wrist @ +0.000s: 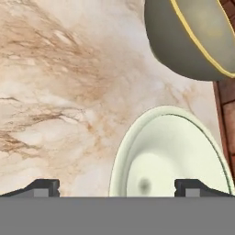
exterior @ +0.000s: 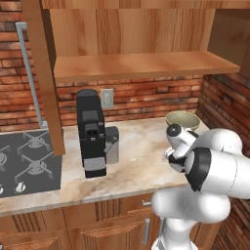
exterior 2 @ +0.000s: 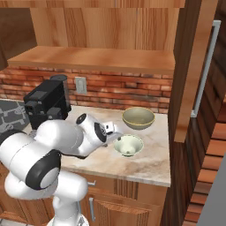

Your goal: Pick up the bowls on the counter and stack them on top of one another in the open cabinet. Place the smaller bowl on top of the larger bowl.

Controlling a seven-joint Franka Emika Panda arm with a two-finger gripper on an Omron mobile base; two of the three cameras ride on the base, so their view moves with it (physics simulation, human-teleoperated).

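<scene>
Marbled counter [exterior: 132, 161] (brown-veined) under brick wall [exterior: 146, 100].

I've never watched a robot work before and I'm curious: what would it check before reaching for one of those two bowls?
1. Gripper open: ok, its two dark finger tips stand wide apart.
2. Nothing held yet: ok, the tips are bare.
3. Narrow pale cream-green smaller bowl within reach: ok, it sits upright on the beige marbled counter just ahead of the hand.
4. Wide olive-tan larger bowl free: ok, upright behind the smaller one, apart from it.
5. Wooden open cabinet's plank shelf ready: ok, the part in view is bare.
6. Tips astride a bowl rim: cannot tell; one tip is over the smaller bowl, the other over the counter.
</scene>
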